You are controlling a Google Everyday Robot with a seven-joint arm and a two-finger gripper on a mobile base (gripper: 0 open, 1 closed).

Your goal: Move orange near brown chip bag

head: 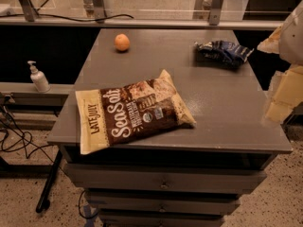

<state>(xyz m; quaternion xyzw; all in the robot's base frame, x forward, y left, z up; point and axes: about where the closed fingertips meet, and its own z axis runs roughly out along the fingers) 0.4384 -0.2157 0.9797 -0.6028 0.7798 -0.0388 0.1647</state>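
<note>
The orange [122, 42] is small and round and sits on the grey table [222, 108] near its far left. The brown chip bag [132, 111], printed "LATE JULY Sea Salt", lies flat at the front left of the table, its left end overhanging the edge. The orange is well apart from the bag, farther back. My gripper [283, 92] shows as pale, blurred arm parts at the right edge of the view, off the table's right side and far from both objects. It holds nothing that I can see.
A dark blue snack bag [222, 52] lies at the far right of the table. A soap dispenser [38, 77] stands on a ledge to the left. Drawers [163, 181] are below the tabletop. Cables [19, 138] lie on the floor at left.
</note>
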